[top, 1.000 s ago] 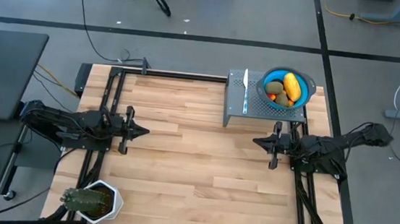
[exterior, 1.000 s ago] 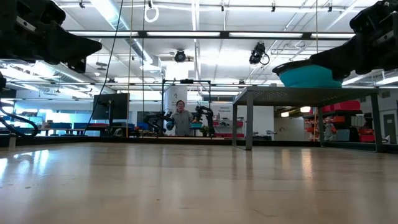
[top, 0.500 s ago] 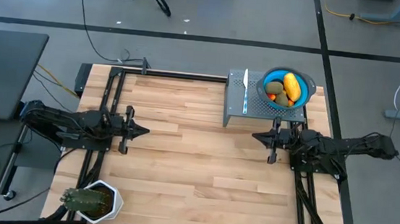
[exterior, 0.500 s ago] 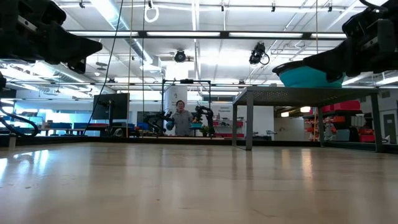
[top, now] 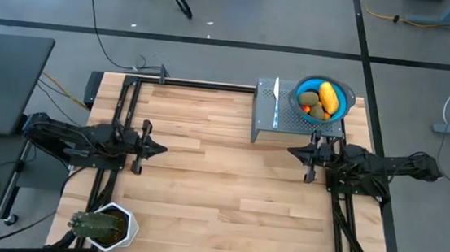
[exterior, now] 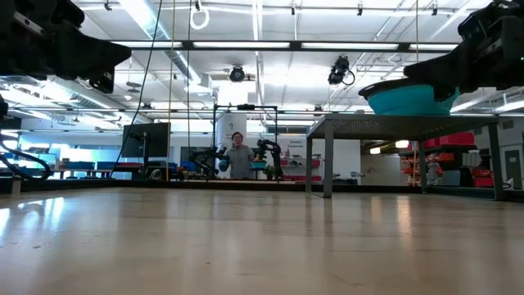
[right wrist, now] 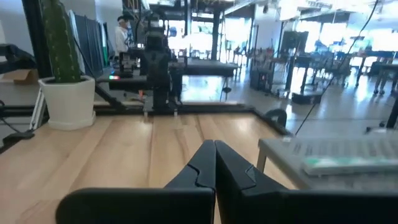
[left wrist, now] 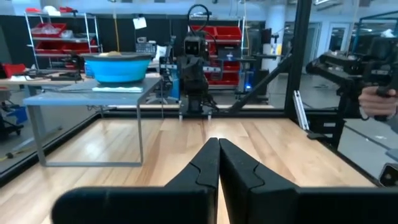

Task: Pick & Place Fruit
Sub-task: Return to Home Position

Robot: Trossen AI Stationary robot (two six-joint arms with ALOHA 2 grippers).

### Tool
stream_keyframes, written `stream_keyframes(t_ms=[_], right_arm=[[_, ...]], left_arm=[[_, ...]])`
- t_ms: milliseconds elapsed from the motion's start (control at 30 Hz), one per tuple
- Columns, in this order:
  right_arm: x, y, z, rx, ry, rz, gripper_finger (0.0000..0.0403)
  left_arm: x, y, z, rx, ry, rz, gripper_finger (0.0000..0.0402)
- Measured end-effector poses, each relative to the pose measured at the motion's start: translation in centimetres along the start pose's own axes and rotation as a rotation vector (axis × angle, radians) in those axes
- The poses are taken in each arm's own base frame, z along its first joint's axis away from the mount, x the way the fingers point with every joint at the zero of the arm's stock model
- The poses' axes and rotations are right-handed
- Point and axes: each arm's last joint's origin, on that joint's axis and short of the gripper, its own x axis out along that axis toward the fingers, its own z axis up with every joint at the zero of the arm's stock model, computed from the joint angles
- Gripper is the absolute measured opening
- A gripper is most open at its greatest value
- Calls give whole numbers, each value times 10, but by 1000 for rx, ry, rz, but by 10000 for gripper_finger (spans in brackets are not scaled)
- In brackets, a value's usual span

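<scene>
A blue bowl (top: 323,99) stands on a grey raised stand (top: 291,122) at the table's far right. In the bowl lie a yellow oblong fruit (top: 330,96), two olive-brown roundish ones (top: 310,98) and tiny orange-red bits (top: 306,109); no black ball shows. In the low view the bowl (exterior: 407,99) sits on the stand's top (exterior: 393,121). My right gripper (top: 289,153) hovers shut just near of the stand, pointing left; its fingers meet in the right wrist view (right wrist: 215,149). My left gripper (top: 164,146) waits shut at the left side (left wrist: 218,149).
A slim knife with a light-blue handle (top: 277,103) lies on the stand beside the bowl. A spiky green plant in a white pot (top: 103,225) stands at the near left corner. Black frame rails (top: 204,84) run along the table's far and side edges. Bare wood lies between the grippers.
My right arm has shifted; its gripper has moved a little toward the far edge, closer to the grey stand. The bowl and the fruit have stayed where they were.
</scene>
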Motion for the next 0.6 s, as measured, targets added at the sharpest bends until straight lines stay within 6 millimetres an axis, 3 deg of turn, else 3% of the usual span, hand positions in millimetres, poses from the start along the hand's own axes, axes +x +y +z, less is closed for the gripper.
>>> stream_keyframes(t_ms=[333,600], right_arm=[[-1,1,-16,47,102,30,0],[-1,2,-12,25,55,50,0]], left_arm=[[-1,-1,3,59,-31,-27,7],[-1,0,3,80,-30,-13,22]])
